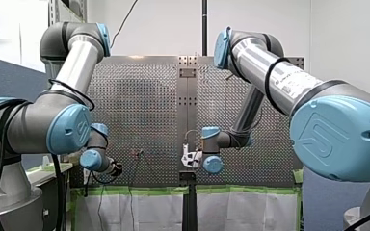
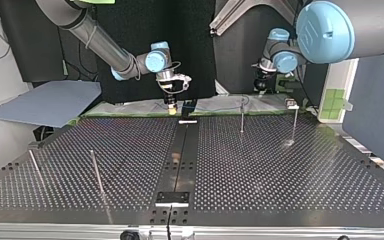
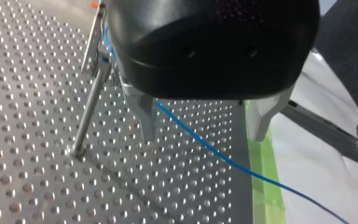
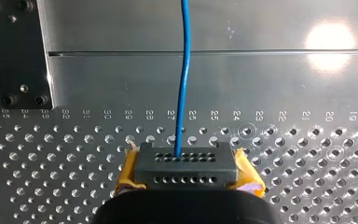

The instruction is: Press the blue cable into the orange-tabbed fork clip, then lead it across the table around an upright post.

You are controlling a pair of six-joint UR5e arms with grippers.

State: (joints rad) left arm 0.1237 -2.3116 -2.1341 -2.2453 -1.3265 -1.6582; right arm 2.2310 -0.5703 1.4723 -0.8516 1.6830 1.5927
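- Right wrist view: my right gripper [image 4: 186, 164] has its yellow-padded fingers [image 4: 129, 173] closed together. The blue cable [image 4: 184, 84] comes out of the black, hole-dotted tip between them, so it is clamped there.
- From that grip the blue cable runs straight ahead of the gripper. It passes over the perforated table [image 4: 307, 163] and then over a smooth metal band beyond the holes.
- A black plate [image 4: 21, 51] with screws lies flat beside the cable's line, well apart from it.
- Left wrist view: my left gripper [image 3: 203, 136] hangs over the table near its edge, its two pale fingers [image 3: 145, 116] spread apart with nothing gripped.
- The blue cable passes under this gripper close by one finger; whether it touches cannot be told. It then trails off over the green tape [image 3: 262, 186] at the table's edge and across the white sheeting [image 3: 317, 154].
- An upright post [image 3: 87, 116] stands in the table just beside that same finger, outside the gap.
- An orange tab [image 3: 94, 4] shows past the post's upper end. It is too cut off to make out the clip, or whether the cable sits in it.
- Top view: both grippers are at the far edge of the table. My right gripper is near the black centre strip [image 2: 180, 150], my left gripper further to the view's right.
- Two thin posts [image 2: 242, 117] stand below my left gripper in this view, and two more stand at the near left.
- The cable is too thin to trace in the top view.
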